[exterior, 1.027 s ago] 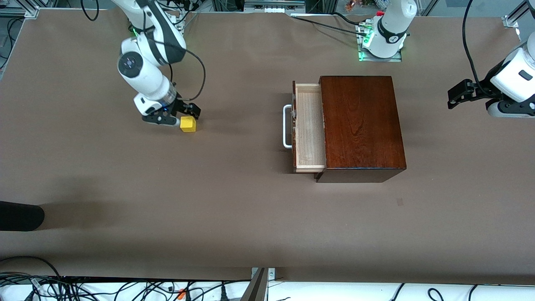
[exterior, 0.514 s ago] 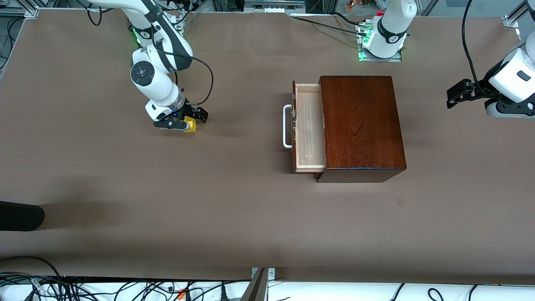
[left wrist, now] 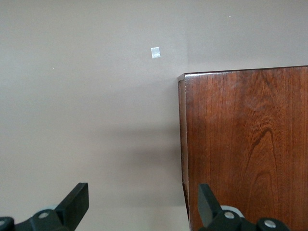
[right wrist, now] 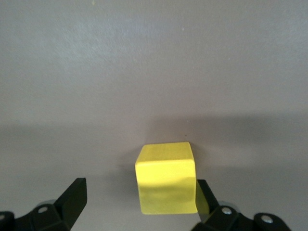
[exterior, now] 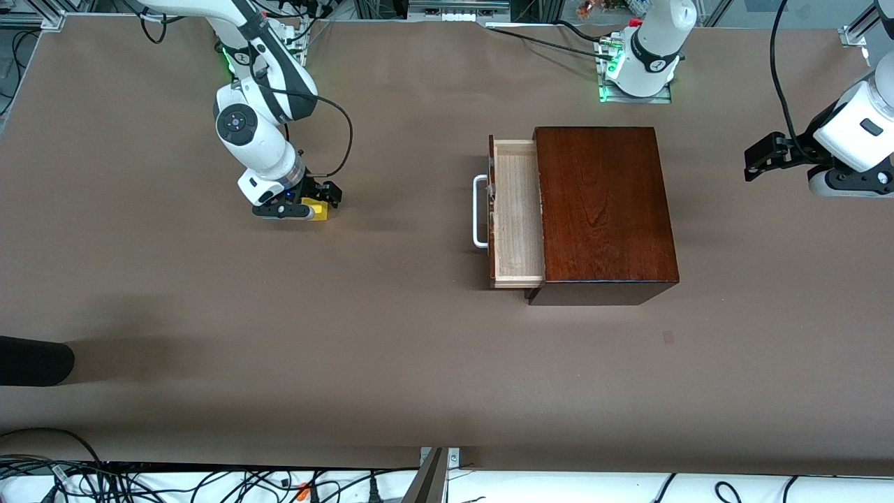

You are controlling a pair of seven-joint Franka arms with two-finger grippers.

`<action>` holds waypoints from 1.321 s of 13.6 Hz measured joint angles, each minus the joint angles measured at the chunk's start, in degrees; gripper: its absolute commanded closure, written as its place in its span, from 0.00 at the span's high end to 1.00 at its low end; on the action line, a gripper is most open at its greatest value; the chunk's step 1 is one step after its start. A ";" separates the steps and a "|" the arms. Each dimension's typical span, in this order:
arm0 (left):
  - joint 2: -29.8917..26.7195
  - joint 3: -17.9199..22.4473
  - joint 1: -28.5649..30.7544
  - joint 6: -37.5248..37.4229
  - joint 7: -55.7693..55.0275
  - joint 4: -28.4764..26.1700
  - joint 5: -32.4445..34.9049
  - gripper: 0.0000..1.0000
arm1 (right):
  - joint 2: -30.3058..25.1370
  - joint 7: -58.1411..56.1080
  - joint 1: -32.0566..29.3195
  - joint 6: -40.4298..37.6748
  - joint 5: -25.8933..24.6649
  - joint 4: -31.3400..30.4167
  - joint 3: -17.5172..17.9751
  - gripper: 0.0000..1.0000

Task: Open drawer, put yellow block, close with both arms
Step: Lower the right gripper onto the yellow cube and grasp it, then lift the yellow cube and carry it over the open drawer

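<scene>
The yellow block (exterior: 320, 209) sits on the brown table toward the right arm's end. My right gripper (exterior: 309, 202) is low over it, open, with a finger on either side. In the right wrist view the yellow block (right wrist: 167, 185) lies between the fingertips (right wrist: 73, 198), close against one and apart from the other. The drawer (exterior: 517, 213) stands pulled out of the reddish-brown box (exterior: 605, 209), its white handle (exterior: 479, 212) facing the right arm's end, its tray empty. My left gripper (exterior: 760, 158) waits open in the air beside the box; it is also open in its own view (left wrist: 143, 207), above the box corner (left wrist: 245, 144).
A black rounded object (exterior: 35, 360) lies at the table's edge at the right arm's end, nearer the front camera. A small pale mark (exterior: 668, 337) is on the table near the box. Cables (exterior: 209, 482) run along the near edge.
My right gripper has moved over the yellow block and come down so that its fingers straddle it. The block and drawer have not moved. The left arm has barely shifted.
</scene>
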 measured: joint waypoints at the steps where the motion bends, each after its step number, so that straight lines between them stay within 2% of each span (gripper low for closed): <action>1: 0.00 0.00 0.00 0.00 0.00 0.00 0.00 1.00 | 0.84 0.00 0.01 0.01 -0.75 -0.01 -0.05 0.97; 4: 0.00 0.00 -0.01 0.00 0.00 0.12 0.00 1.00 | 2.79 0.03 0.01 0.06 -2.56 0.01 -0.83 0.62; 7: 0.00 -0.03 -0.02 0.00 0.00 0.16 0.00 1.00 | 3.29 0.04 0.01 0.06 -3.56 0.04 -1.26 0.12; 8: 0.01 -0.04 -0.02 0.00 0.00 0.16 0.00 1.00 | 3.30 0.04 0.01 0.06 -3.59 0.09 -1.26 0.00; 13: 0.01 -0.05 -0.02 0.00 0.00 0.16 0.00 1.00 | 1.78 0.36 0.01 -1.32 -3.72 2.12 -1.82 0.00; 15: 0.02 -0.05 -0.02 0.00 0.00 0.16 0.00 1.00 | -2.15 0.56 -0.01 -9.29 -4.02 5.84 -1.95 0.00; 18: 0.03 -0.06 -0.02 0.00 0.00 0.17 0.00 1.00 | -8.71 0.79 -0.01 -27.71 -4.08 15.96 -1.95 0.00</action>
